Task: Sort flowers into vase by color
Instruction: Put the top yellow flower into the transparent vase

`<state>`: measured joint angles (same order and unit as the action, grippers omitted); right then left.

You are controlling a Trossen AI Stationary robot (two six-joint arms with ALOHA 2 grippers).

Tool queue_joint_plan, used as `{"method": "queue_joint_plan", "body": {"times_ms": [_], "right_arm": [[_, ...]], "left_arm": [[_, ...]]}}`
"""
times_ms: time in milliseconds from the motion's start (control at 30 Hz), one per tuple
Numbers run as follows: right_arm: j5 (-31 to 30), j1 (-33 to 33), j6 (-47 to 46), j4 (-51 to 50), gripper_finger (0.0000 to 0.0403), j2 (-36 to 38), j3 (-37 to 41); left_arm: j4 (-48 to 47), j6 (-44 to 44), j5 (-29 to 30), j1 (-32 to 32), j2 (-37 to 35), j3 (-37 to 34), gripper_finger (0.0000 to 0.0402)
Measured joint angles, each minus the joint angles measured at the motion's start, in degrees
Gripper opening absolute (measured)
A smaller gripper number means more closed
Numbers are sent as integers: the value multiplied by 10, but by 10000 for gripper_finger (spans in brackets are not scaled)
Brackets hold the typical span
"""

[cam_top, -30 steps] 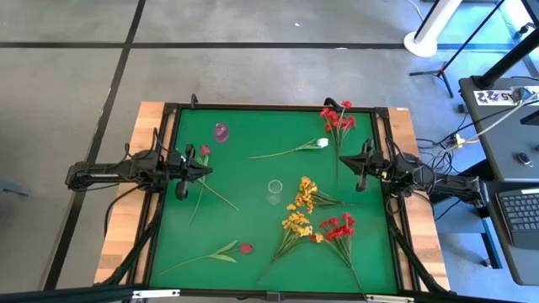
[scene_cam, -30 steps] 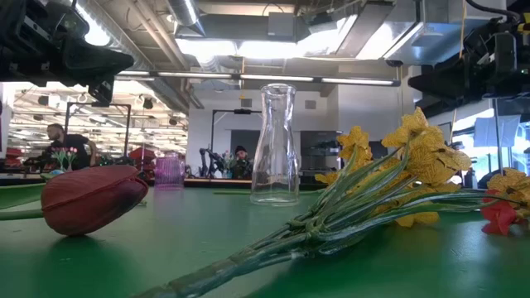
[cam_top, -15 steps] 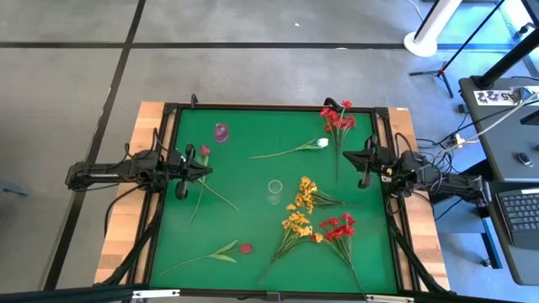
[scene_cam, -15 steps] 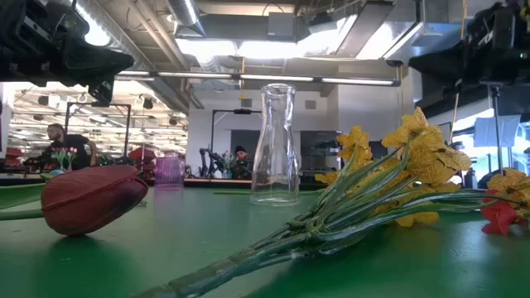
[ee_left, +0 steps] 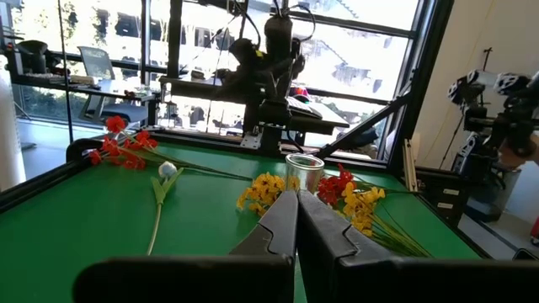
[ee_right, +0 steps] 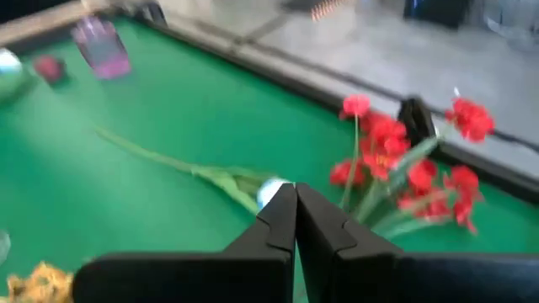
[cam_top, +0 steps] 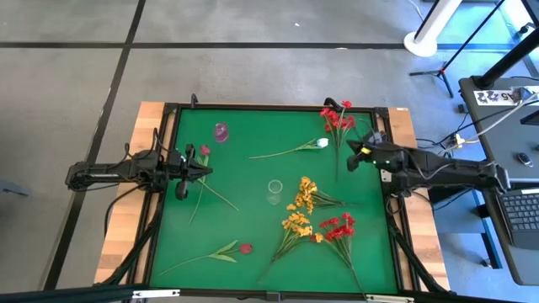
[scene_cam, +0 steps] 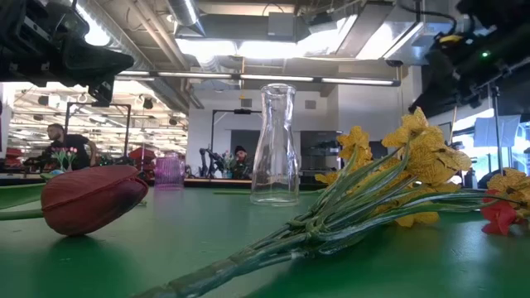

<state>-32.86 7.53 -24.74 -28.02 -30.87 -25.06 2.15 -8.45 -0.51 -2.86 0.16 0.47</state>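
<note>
green table (cam_top: pixel 244 210) | flowers (cam_top: pixel 301 195) lying loose | right pincer (cam_top: pixel 352 152) closed, empty

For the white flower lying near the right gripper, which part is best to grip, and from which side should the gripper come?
Grip the white flower on its thin green stem, a little behind the bloom, coming straight down from above. It lies flat on the table, so only the top is free. The stem runs slantwise toward the left, so the fingers should close across it. The right gripper, now shut, must open first.
</note>
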Motion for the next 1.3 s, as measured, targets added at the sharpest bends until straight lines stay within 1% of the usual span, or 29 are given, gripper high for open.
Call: {"method": "queue_joint_plan", "body": {"times_ms": [133, 267, 433, 500, 600, 667, 767, 867, 933, 1033, 1167, 1200, 1267, 1300], "right_arm": [[21, 1, -31, -31, 8, -72, -36], [40, 30, -45, -59, 19, -141, -63], [55, 79, -22, -60, 73, -199, -78], [56, 94, -16, -51, 98, -211, -83], [81, 119, 0, -40, 132, -215, -89], [113, 134, 29, -18, 149, -215, -90], [178, 140, 105, 34, 169, -215, -90], [239, 138, 161, 81, 177, -215, -90], [269, 138, 174, 94, 179, -216, -90], [316, 138, 175, 88, 179, -224, -90], [405, 135, 175, 46, 179, -234, -90], [419, 127, 175, 31, 179, -235, -90], [421, 100, 169, 1, 179, -233, -90], [411, 83, 160, -16, 179, -231, -90]], "left_arm": [[0, 0, 0, 0, 0, 0, 0], [0, 0, 0, 0, 0, 0, 0], [0, 0, 0, 0, 0, 0, 0], [0, 0, 0, 0, 0, 0, 0], [0, 0, 0, 0, 0, 0, 0], [0, 0, 0, 0, 0, 0, 0], [0, 0, 0, 0, 0, 0, 0], [0, 0, 0, 0, 0, 0, 0], [0, 0, 0, 0, 0, 0, 0], [0, 0, 0, 0, 0, 0, 0], [0, 0, 0, 0, 0, 0, 0], [0, 0, 0, 0, 0, 0, 0], [0, 0, 0, 0, 0, 0, 0], [0, 0, 0, 0, 0, 0, 0]]}}
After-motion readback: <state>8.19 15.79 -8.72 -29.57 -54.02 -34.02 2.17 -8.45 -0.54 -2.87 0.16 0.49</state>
